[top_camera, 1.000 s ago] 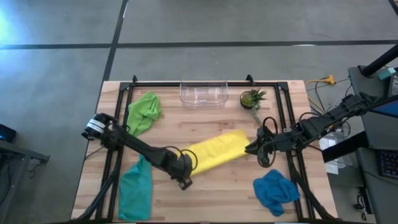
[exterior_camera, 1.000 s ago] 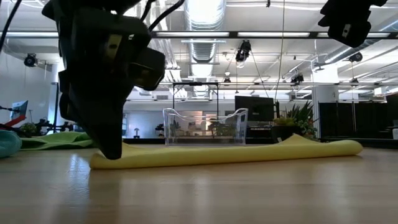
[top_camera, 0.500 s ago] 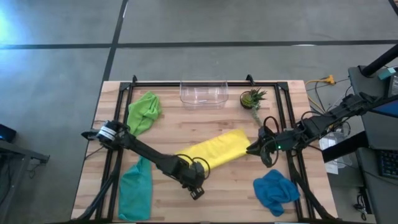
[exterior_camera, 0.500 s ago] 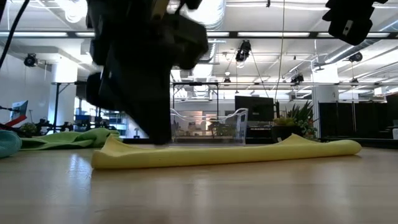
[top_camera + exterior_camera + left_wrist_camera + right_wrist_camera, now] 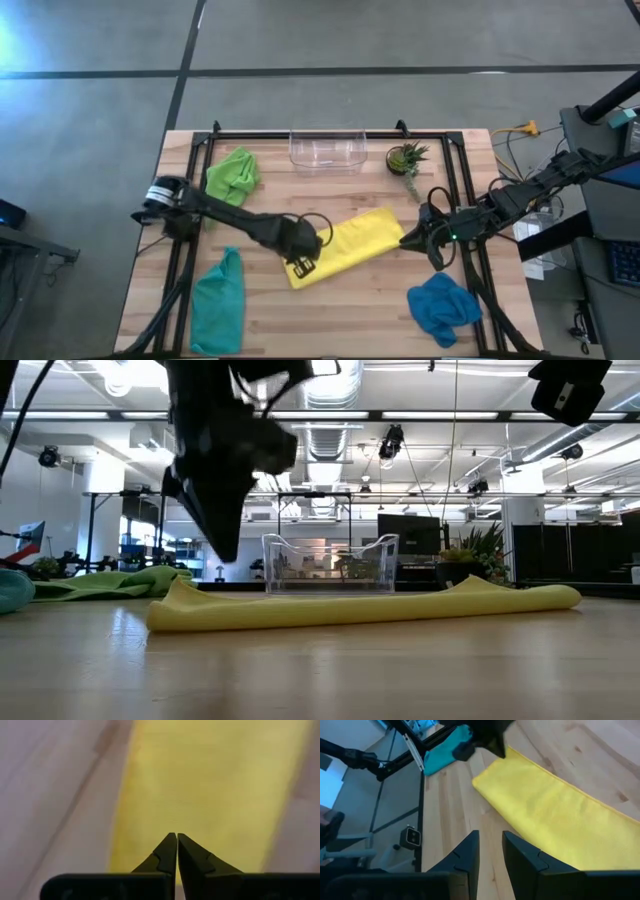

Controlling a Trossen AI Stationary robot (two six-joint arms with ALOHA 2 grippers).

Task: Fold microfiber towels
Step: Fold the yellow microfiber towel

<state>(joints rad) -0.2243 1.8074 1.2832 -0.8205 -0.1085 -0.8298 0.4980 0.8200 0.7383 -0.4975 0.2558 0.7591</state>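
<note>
Yellow cloth, the yellow towel (image 5: 345,247), lies as a long folded strip in the middle of the counter (image 5: 370,310), directly under the left pincer (image 5: 305,262), which hovers over its near end with fingers pressed together and holding nothing. The right pincer (image 5: 408,240) waits just off the strip's other end, slightly parted and empty. I'd judge the first fold done and the second due: one end needs pinching and carrying over the other. The lime towel (image 5: 231,178), teal towel (image 5: 217,301) and blue towel (image 5: 441,306) lie crumpled farther off.
</note>
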